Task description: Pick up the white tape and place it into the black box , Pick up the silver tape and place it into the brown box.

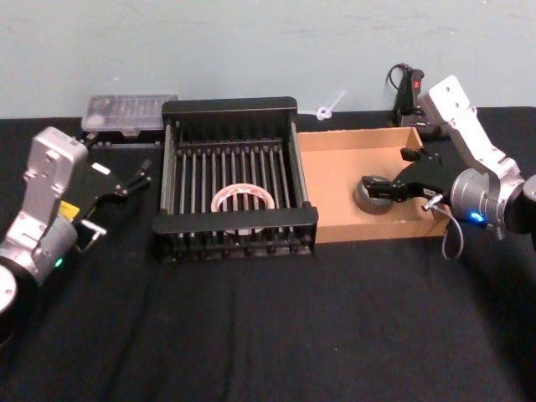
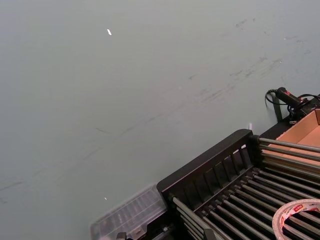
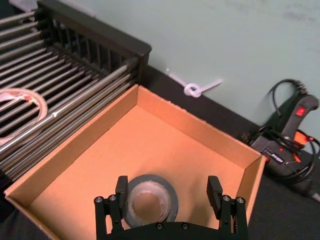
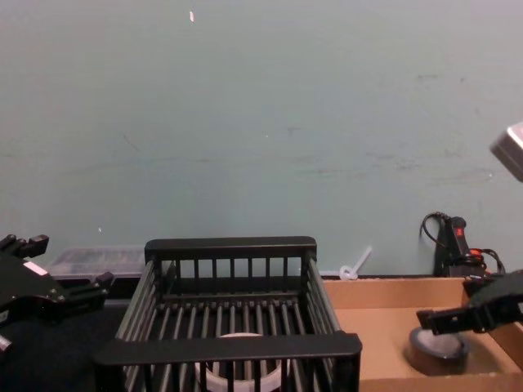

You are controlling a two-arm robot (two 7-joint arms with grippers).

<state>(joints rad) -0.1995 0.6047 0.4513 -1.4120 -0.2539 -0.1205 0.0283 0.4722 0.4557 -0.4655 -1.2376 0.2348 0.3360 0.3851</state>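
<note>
Black box point(image 1: 234, 180): slatted crate, centre of black-draped tabletop point(image 1: 268, 335). Brown box point(image 1: 335, 176) touches its right side. Pale green wall point(image 4: 261, 106) behind. White tape point(image 1: 244, 199) lies flat on black box floor. Silver tape point(image 3: 150, 200) lies flat on brown box floor. Right tool point(image 3: 167, 192) over silver tape, fingers spread wide, gripping nothing. Left tool point(image 1: 138, 176) left of black box, fingers apart, empty.
</note>
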